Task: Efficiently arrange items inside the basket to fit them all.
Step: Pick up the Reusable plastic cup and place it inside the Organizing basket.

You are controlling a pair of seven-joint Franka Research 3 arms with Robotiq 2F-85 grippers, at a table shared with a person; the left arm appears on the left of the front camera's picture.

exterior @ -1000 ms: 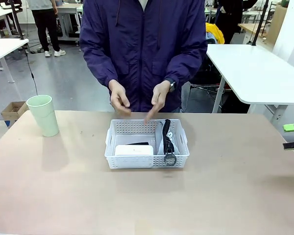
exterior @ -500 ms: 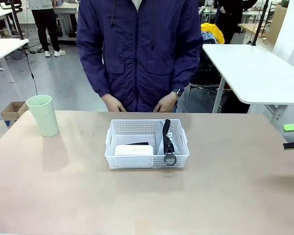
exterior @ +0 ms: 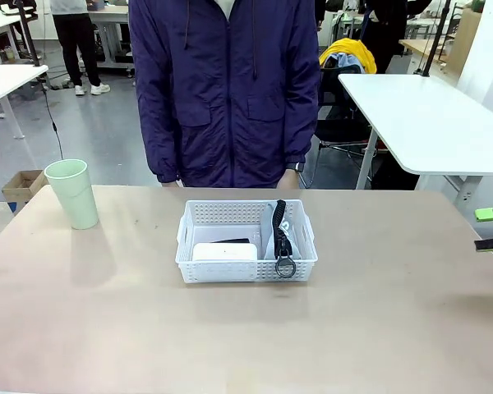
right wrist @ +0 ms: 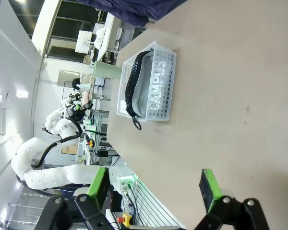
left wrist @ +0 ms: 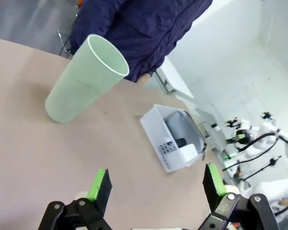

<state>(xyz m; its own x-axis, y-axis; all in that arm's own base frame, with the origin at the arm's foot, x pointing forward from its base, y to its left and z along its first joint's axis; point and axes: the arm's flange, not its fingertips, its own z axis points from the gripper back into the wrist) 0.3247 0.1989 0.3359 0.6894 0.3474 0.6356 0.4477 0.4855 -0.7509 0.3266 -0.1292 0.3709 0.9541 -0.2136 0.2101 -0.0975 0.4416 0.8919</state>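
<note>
While the person (exterior: 226,90) in the dark blue jacket stands at the far edge of the table (exterior: 230,345) with arms down at the sides, the white basket (exterior: 246,271) sits near the middle of the tabletop. Inside it, the grey pouch (exterior: 268,228) stands on edge along the right side, its black zipper uppermost and its ring hanging over the near rim. The white rounded box (exterior: 224,251) lies in the near left part of the basket, against the near wall. The small black object (exterior: 234,241) shows just behind the box as a thin dark strip, and I cannot make out more of it. The pale green cup (exterior: 74,193) stands upright on the table, outside the basket and well off to its left.

The left gripper (left wrist: 156,183) hovers over bare tabletop with its jaws spread wide and nothing between them. From its wrist camera the cup is close ahead and the basket farther off. The right gripper (right wrist: 153,186) also has its jaws spread wide around nothing. It hangs at the right edge of the table, well apart from the basket, and from there the pouch's lettering shows through the perforated wall.
</note>
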